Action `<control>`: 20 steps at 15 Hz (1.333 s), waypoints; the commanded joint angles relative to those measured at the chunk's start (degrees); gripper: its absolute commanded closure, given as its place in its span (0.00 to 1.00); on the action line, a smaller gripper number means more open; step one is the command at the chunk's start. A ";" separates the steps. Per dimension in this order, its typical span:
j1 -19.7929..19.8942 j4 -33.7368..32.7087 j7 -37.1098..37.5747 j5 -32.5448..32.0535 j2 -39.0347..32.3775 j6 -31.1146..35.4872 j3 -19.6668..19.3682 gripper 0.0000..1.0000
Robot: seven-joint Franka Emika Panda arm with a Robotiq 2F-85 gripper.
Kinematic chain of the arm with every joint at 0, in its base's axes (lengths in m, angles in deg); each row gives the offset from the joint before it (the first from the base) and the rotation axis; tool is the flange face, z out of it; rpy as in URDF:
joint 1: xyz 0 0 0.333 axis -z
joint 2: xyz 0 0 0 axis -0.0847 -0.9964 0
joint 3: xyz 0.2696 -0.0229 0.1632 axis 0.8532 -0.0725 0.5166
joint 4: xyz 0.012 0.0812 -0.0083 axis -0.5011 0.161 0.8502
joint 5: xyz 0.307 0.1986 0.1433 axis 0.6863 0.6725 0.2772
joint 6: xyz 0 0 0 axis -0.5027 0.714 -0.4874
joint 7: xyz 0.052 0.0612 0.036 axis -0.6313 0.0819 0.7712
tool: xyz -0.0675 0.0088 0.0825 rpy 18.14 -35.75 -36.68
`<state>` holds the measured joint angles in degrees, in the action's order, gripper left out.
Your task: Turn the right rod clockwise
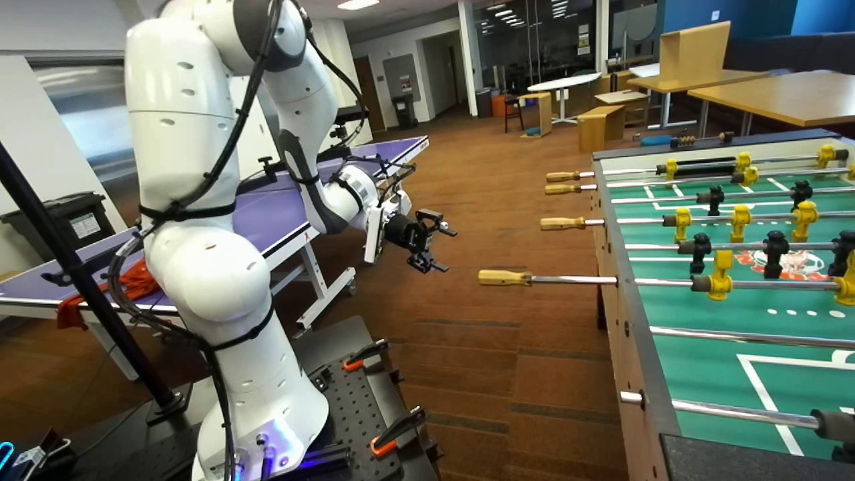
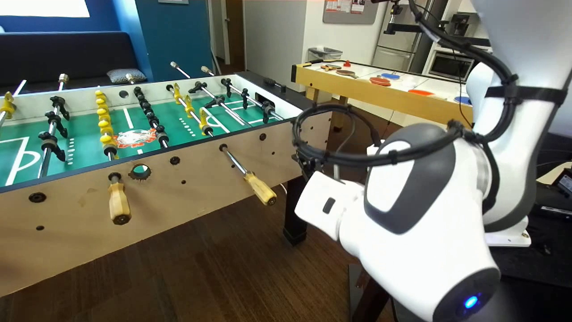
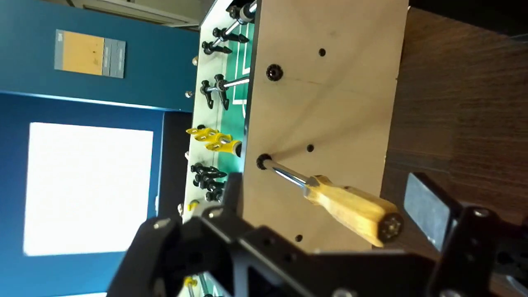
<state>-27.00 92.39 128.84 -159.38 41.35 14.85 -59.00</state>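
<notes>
In an exterior view the gripper (image 1: 446,251) hangs spread, short of the tan handle (image 1: 504,278) of the right rod (image 1: 574,280). In an exterior view the rod juts from the foosball table (image 2: 205,192), the gripper mostly hidden. In the wrist view the handle shows between the parted fingers (image 3: 427,210), touching neither

Foosball table (image 2: 192,192) in all three views, sideways in wrist view.

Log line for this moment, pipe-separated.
gripper: open, empty | right rod: ungripped | handle: apart from gripper in an exterior view | next: likely approach, grasp
</notes>
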 commanded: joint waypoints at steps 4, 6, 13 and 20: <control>-3.99 -8.03 -10.30 -0.26 -13.28 -8.71 -2.20 0.00; -4.84 -10.06 -15.31 -0.04 -15.84 -12.08 -2.79 0.00; -7.16 -16.04 -34.09 -3.30 -22.29 -22.67 -3.56 0.00; -6.77 -18.80 -52.41 -9.33 -27.08 -25.53 -3.59 0.00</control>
<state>-33.58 75.63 82.31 -166.46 16.62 -8.28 -62.08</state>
